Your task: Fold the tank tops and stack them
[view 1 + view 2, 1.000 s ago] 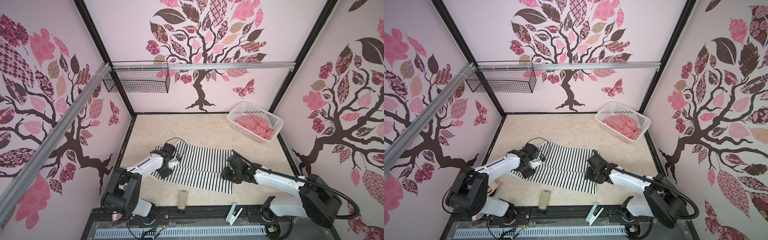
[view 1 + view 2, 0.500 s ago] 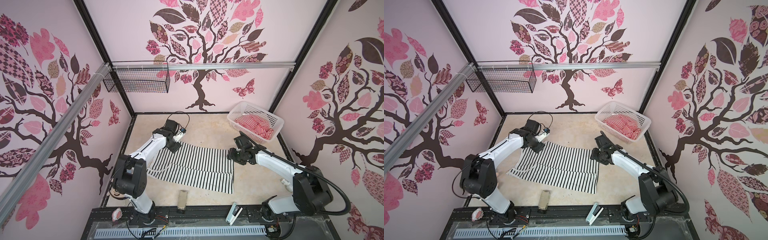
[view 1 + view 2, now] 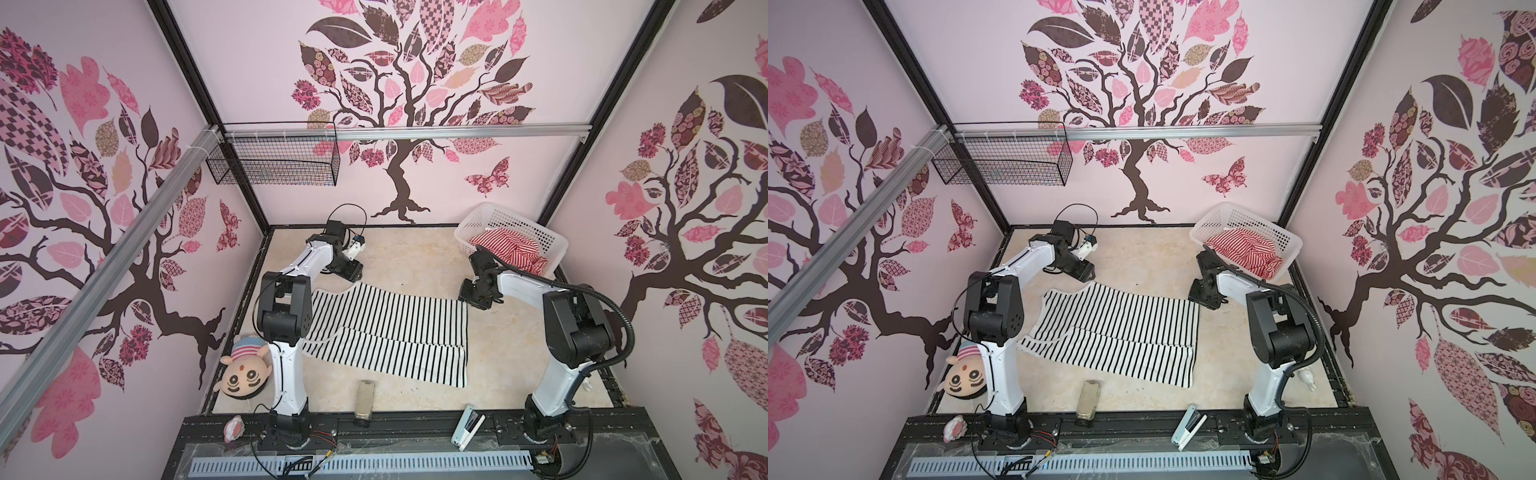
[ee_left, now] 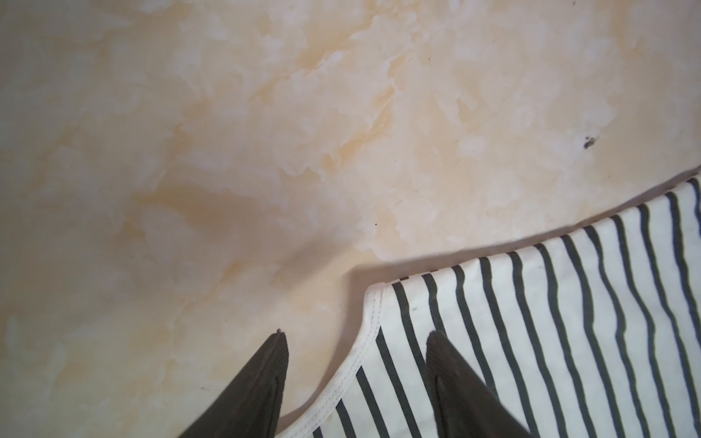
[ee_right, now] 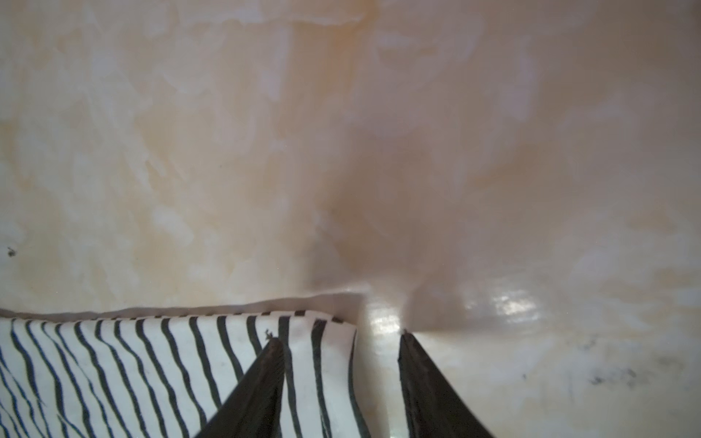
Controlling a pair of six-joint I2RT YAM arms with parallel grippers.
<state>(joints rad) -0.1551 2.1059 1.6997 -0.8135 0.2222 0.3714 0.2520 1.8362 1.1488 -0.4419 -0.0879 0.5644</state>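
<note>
The black-and-white tank top (image 3: 386,332) (image 3: 1113,332) lies flat mid-table, one layer folded over another. My left gripper (image 3: 353,276) (image 3: 1086,276) hovers at its far left corner. In the left wrist view this gripper (image 4: 356,335) is open, with the white-trimmed strap corner (image 4: 373,303) under the gap. My right gripper (image 3: 471,297) (image 3: 1202,301) stands at the far right corner. The right wrist view shows the gripper (image 5: 339,337) open and straddling the hem corner (image 5: 333,326). The red-and-white tank top (image 3: 511,249) (image 3: 1246,251) sits crumpled in the white basket (image 3: 478,220) (image 3: 1214,220).
A plush doll head (image 3: 245,374) lies by the left arm's base. A small brown block (image 3: 365,397) and a white stapler-like object (image 3: 467,432) sit near the front edge. A wire basket (image 3: 274,162) hangs on the back wall.
Both grippers moved from the middle of the black-and-white top to its far corners. The cloth now lies flat, free of both.
</note>
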